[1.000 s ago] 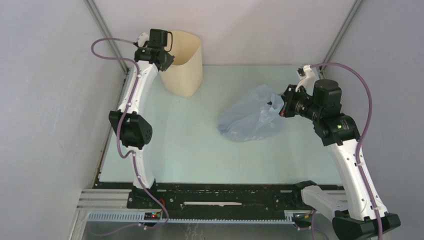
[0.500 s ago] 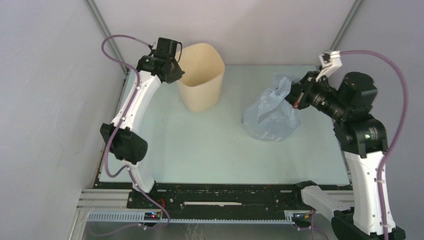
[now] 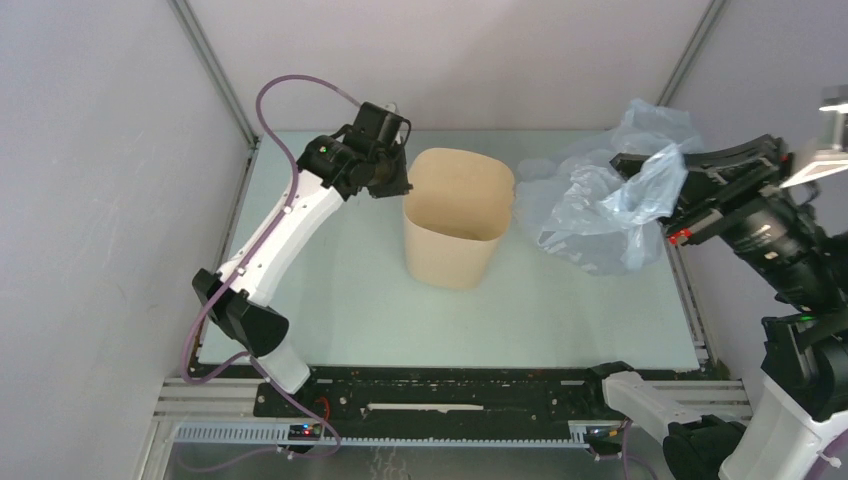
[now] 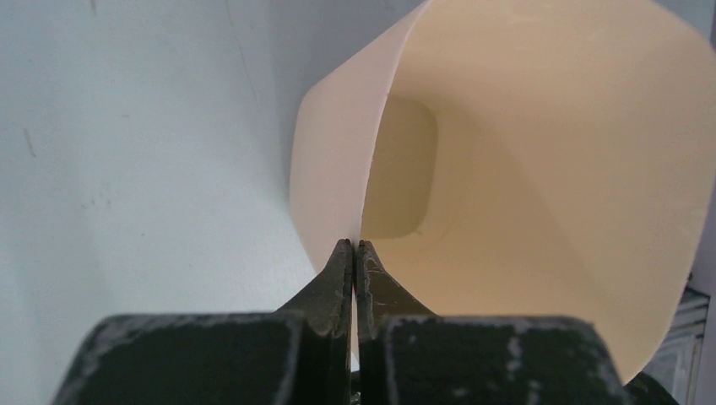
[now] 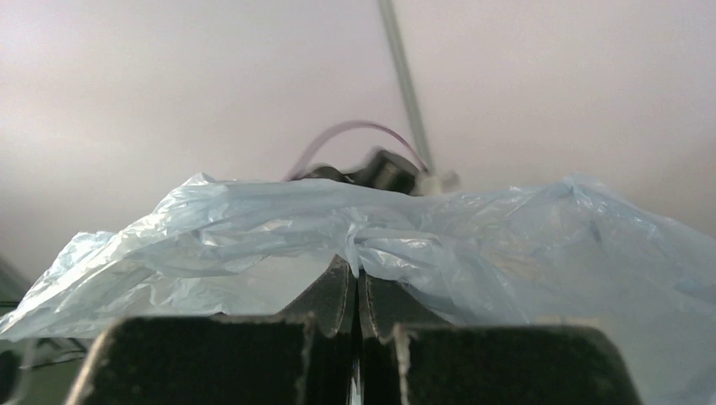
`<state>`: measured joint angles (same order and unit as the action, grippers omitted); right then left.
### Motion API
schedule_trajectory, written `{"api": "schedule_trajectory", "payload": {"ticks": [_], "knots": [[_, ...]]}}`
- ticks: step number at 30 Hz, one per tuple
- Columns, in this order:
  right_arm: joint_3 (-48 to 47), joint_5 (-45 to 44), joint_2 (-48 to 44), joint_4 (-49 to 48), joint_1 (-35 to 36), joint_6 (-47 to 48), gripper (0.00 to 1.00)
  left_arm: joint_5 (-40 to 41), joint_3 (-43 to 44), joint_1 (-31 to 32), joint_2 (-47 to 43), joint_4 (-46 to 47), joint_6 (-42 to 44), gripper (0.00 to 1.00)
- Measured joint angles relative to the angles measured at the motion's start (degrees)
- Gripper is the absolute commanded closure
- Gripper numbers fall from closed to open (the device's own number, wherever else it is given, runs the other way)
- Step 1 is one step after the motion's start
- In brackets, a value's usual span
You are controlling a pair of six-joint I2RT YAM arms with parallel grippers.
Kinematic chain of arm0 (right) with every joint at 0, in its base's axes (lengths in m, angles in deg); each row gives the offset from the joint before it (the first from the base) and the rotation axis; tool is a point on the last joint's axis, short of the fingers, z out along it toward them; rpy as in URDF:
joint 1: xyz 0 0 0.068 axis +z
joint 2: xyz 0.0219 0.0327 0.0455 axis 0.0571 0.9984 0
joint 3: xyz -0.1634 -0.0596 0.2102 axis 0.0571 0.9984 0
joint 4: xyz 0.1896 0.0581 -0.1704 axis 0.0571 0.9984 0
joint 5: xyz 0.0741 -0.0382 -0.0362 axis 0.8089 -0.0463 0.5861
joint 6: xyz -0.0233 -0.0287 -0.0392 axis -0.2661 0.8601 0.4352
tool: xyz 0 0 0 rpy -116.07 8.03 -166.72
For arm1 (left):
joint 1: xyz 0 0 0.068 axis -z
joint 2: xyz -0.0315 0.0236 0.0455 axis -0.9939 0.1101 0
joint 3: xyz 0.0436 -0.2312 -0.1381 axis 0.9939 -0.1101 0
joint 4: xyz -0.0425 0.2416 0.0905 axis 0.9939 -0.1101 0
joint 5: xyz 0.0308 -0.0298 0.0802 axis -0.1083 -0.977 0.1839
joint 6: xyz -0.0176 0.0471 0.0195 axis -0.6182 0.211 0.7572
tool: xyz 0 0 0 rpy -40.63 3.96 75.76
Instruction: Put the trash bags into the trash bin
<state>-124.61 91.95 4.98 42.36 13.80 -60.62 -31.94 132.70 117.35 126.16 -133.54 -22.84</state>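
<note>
Beside the bin (image 3: 450, 262), right gripper (image 5: 356, 274) pinches bag (image 3: 590, 215).

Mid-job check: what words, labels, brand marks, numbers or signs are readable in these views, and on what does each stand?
None can be read.
The trash bin has plain cream walls inside and out.
The trash bag is unprinted pale-blue film.
Nothing else in the three views carries a legible mark.
</note>
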Motion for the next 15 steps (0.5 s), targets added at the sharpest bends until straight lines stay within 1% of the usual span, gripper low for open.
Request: {"api": "schedule_trajectory", "payload": {"ticks": [3,6,8,11,15], "knots": [[-0.8,4.0,1.0,-6.7,0.0,-7.4,1.0,-1.4,-2.6,0.7,-0.4,1.0,-0.1,1.0],[1.1,6.7,2.3,-13.9,0.0,-15.5,1.0,-2.5,-4.1,0.9,-0.7,2.5,-0.6,1.0],[2.8,7.6,3.8,-16.8,0.1,-20.3,1.0,-3.0,-4.6,0.9,-0.9,3.4,-1.0,1.0],[5.0,7.5,6.2,-17.8,1.4,-24.5,1.0,-3.5,-5.7,1.2,-1.7,4.5,-1.9,1.0],[6.4,6.6,9.3,-17.7,3.7,-26.7,1.0,-4.0,-7.3,2.5,-2.6,5.8,-3.0,1.0]]}}
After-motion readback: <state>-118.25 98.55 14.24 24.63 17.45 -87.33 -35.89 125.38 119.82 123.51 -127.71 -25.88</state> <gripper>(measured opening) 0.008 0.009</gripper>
